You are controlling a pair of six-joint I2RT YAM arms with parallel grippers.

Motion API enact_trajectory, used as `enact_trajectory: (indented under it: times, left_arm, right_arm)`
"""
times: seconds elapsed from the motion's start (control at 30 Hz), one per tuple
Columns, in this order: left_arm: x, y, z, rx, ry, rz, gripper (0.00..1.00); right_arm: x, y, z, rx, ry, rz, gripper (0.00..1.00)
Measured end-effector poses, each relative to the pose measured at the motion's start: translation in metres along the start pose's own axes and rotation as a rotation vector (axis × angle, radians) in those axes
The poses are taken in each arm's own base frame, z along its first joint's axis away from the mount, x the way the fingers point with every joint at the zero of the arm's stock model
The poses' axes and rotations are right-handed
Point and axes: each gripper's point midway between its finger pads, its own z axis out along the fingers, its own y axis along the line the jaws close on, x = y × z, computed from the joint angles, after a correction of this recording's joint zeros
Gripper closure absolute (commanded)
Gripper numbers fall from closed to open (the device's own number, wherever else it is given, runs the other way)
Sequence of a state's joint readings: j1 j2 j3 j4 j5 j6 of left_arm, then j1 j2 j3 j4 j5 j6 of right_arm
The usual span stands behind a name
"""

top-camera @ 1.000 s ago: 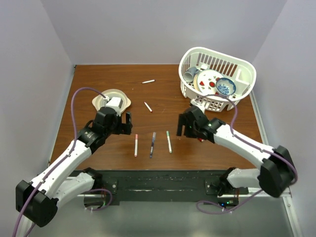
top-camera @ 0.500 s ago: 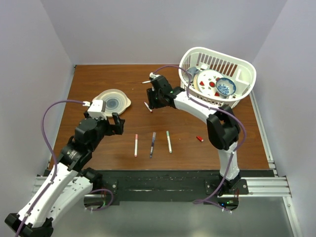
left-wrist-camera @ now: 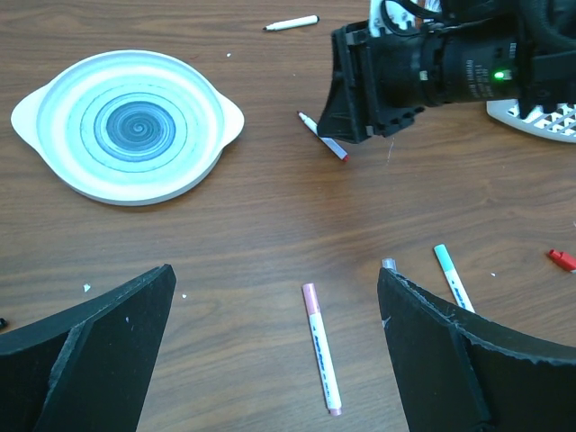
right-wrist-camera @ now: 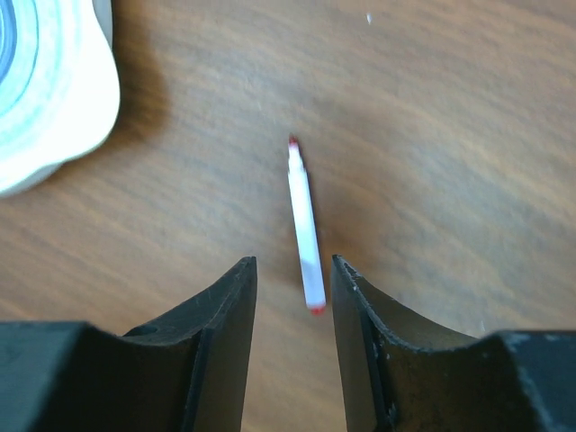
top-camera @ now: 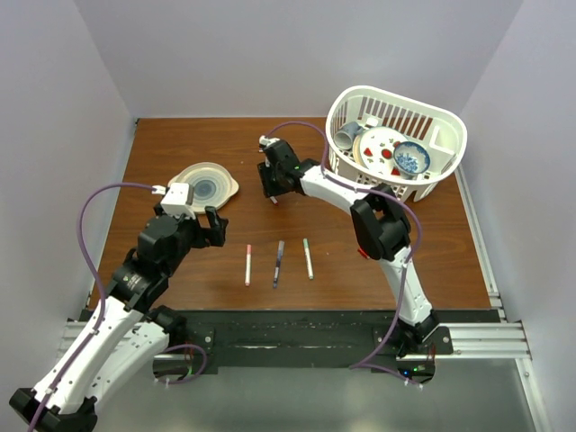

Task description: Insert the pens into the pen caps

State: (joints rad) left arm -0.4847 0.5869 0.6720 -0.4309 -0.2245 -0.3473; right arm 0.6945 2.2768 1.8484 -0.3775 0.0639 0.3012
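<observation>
Pens [top-camera: 248,265] lie loose on the brown table [top-camera: 180,144] — five that I can count. My left pincer [top-camera: 219,227] hangs above the wood with its jaws spread wide, holding nothing. Ahead of it and to its left sits a white plate [left-wrist-camera: 126,126] with a blue spiral in the middle, well apart from the fingers. Just ahead, between the lines of its two fingers, the pink pen [left-wrist-camera: 321,346] lies flat on the table. Over the edge of its right finger [left-wrist-camera: 450,360] the tip of the dark pen [top-camera: 279,263] peeks out in the wrist view, and the green pen [left-wrist-camera: 450,274] lies just beyond that. From above, these three form a row, side by side and apart from one another. Much farther ahead, a white pen [left-wrist-camera: 290,22] lies on its own.

My right pincer [right-wrist-camera: 292,264] is low over the table, pointing down at the red-tipped pen [right-wrist-camera: 304,225]. Its jaws stand partly apart and straddle the pen's near end. I see bare wood between the pen and the left finger [right-wrist-camera: 225,306], so nothing is gripped — whether the other finger touches the pen I cannot tell. The plate's rim shows ahead-left of this pincer. A small red cap [left-wrist-camera: 561,259] lies on the wood well apart from it, back toward the arm bases. A white basket [top-camera: 396,90] of dishes stands to this pincer's right as seen from above.
</observation>
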Motion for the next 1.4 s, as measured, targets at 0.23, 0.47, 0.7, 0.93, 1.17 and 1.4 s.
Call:
enact_trajectory:
  times: [0.23, 0.47, 0.7, 0.93, 1.17, 1.4]
  left_arm:
    - [0.000, -0.001, 0.000, 0.004, -0.001, 0.000, 0.01]
    - [0.003, 0.000, 0.000, 0.007, -0.001, 0.000, 0.02]
    - [0.003, -0.002, -0.001, 0.020, -0.002, -0.001, 0.12]
    - [0.013, -0.040, -0.001, 0.220, 0.053, -0.055, 0.16]
    - [0.054, -0.090, 0.005, 0.501, 0.163, -0.220, 0.22]
    - [0.062, -0.122, 0.013, 0.662, 0.233, -0.328, 0.23]
  right_arm:
    - [-0.002, -0.003, 0.029, 0.027, -0.007, -0.016, 0.64]
    - [-0.001, -0.012, 0.033, 0.082, -0.012, -0.069, 0.99]
    - [0.015, -0.024, 0.015, 0.173, 0.008, -0.116, 1.00]
    - [0.052, -0.030, -0.055, 0.146, 0.057, -0.059, 1.00]
    - [0.039, 0.002, -0.119, -0.055, -0.086, 0.172, 1.00]
    - [0.032, 0.054, -0.177, -0.318, -0.281, 0.419, 1.00]
